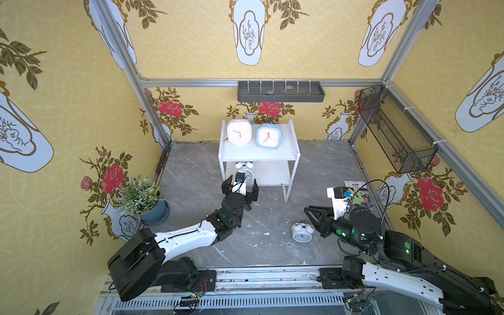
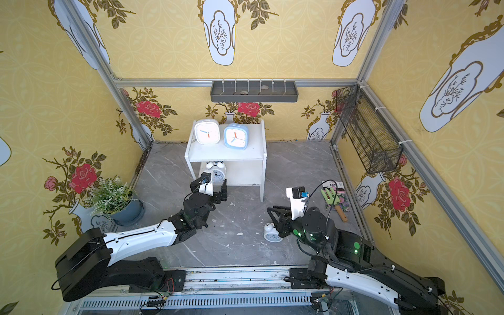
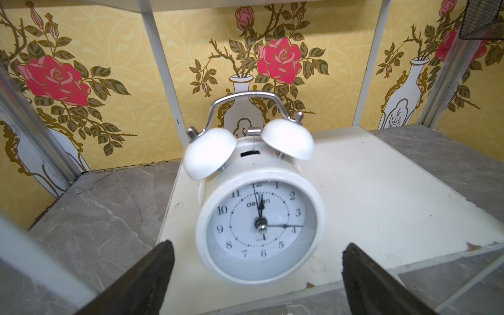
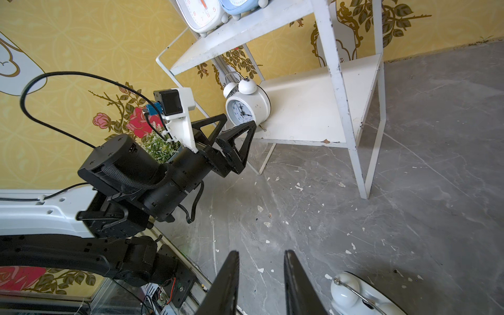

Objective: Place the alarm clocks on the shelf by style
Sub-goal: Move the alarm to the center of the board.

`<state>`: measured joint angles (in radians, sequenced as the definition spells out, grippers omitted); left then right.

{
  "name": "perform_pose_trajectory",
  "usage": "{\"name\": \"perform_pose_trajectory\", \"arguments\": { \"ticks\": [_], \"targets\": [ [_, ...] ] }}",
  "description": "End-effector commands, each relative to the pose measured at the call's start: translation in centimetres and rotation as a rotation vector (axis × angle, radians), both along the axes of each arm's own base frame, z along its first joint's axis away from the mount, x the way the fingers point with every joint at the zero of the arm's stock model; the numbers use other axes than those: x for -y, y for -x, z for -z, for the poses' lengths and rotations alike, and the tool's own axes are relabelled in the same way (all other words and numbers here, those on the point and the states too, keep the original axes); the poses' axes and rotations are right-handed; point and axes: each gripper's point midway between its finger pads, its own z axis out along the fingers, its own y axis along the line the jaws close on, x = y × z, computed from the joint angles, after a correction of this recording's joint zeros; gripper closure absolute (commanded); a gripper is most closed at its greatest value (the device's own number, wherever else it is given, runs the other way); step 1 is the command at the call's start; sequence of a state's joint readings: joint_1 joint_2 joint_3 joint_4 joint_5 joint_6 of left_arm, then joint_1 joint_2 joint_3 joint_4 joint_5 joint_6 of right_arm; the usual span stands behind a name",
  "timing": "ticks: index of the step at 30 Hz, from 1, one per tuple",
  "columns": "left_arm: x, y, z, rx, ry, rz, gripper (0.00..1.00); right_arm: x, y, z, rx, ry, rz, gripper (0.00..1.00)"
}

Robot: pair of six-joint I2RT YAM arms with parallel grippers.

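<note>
While the white, pale-faced twin-bell clock stands on the lower board of the shelf, the left gripper gapes wide; the right gripper is narrowly parted, empty.

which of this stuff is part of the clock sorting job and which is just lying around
Job: shelf; white square clock; light blue square clock; twin-bell clock on the lower board; twin-bell clock on the floor.
Lying about: potted plant; grey wall tray; black wire basket; green garden fork.
</note>
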<state>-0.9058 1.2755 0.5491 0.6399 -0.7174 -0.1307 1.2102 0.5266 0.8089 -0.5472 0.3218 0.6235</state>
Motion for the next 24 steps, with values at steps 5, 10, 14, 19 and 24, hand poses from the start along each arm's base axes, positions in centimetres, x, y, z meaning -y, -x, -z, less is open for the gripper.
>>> {"name": "perform_pose_trajectory", "arguments": {
  "ticks": [5, 10, 14, 19, 24],
  "targets": [
    [-1.7, 3.7, 2.5, -0.098, -0.002, -0.014, 0.01, -0.8, -0.3, 0.3, -0.001, 0.036, -0.004, 0.60],
    [-3.4, 7.2, 3.5, -0.231, 0.065, -0.004, 0.01, -0.5, -1.1, 4.3, -0.094, 0.208, 0.068, 0.43],
    [-4.2, 8.8, 2.4, -0.306, 0.078, 0.035, 0.01, -0.4, -1.5, 7.0, -0.161, 0.316, 0.113, 0.35],
    [-3.5, 10.2, 1.4, -0.422, 0.057, 0.103, 0.01, 0.1, -1.2, 9.3, -0.234, 0.416, 0.140, 0.39],
    [-3.4, 10.2, 0.5, -0.447, 0.048, 0.096, 0.01, 1.0, -0.9, 10.4, -0.294, 0.456, 0.177, 0.48]
  ]
}}
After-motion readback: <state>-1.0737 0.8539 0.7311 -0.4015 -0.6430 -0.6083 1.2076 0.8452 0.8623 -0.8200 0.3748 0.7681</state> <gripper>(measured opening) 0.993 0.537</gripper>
